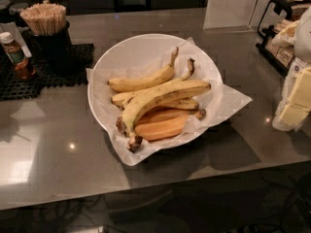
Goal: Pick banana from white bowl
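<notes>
- The gripper (pixel 297 101) hangs at the right edge above the surface (pixel 58 144), well apart from the white bowl (pixel 121 45); it is open.
- The paper-lined bowl sits mid-surface.
- The banana (pixel 156 97) lies in the bowl atop the shorter bananas (pixel 141 83), its dark stem end at the near rim.

Room dim; beyond the desk's (pixel 53 130) far edge, near black. Light comes from overhead: two pinpoint glints on the glossy top, one toward the front-left corner, one near the right edge. Broad pale glare patches along the left edge. The white bowl (pixel 131 47) and its paper (pixel 228 103) are the brightest area. A soft dark shadow spreads from the bowl toward the front edge. The gripper (pixel 294 103) hangs at the right edge, palely lit.
</notes>
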